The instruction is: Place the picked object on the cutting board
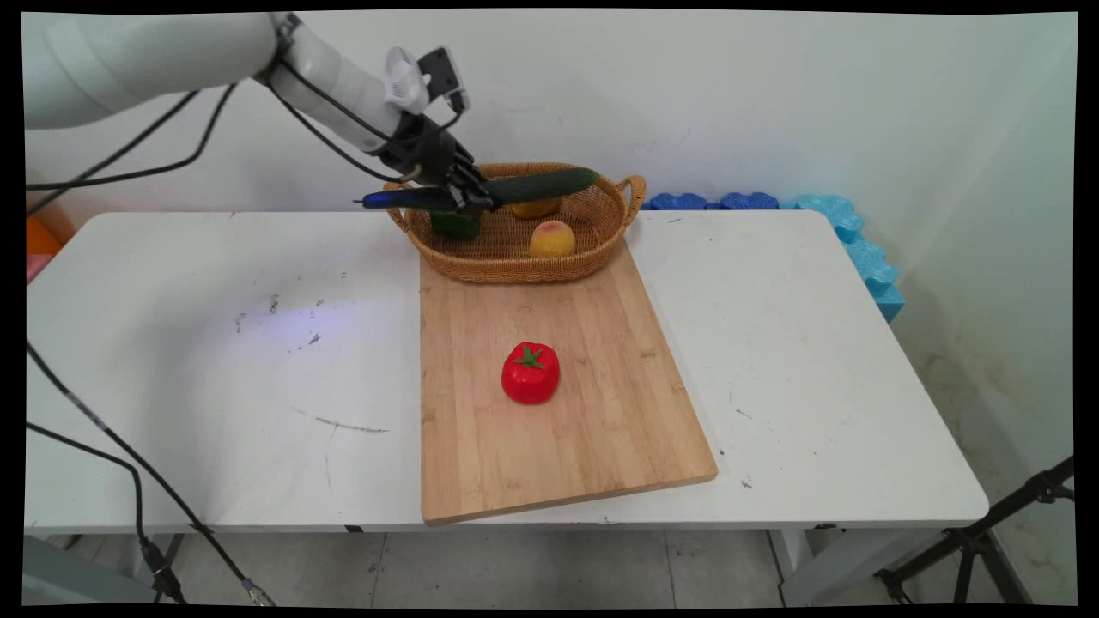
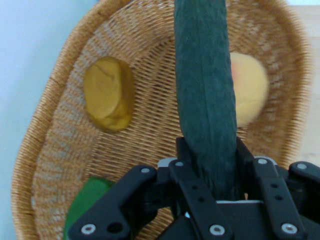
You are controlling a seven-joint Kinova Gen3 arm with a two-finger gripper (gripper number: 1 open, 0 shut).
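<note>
Pincer: the black pincer (image 1: 470, 199) (image 2: 207, 172) is clamped on a cucumber, one finger on each side of it, above the left part of the basket.
Cucumber: the dark green cucumber (image 1: 541, 184) (image 2: 205, 95) is held lifted, roughly level over the basket, its free end reaching toward the basket's right handle; a darker, bluish end sticks out to the left of the pincer.
Basket: the oval wicker basket (image 1: 601, 227) (image 2: 60, 75) stands at the far end of the table, its near rim resting over the far edge of the cutting board.
Inside basket: a peach (image 1: 552, 239) (image 2: 250, 90), a yellow-brown fruit (image 1: 537, 207) (image 2: 109, 93) and a green vegetable (image 1: 455, 225) (image 2: 87, 200) below the pincer.
Cutting board: the wooden cutting board (image 1: 601, 412) lies on the white table (image 1: 215, 360).
Tomato: a red tomato (image 1: 531, 372) sits near the board's middle, well apart from the pincer.
Behind table: blue foam pieces (image 1: 846, 232) along the wall at right.
</note>
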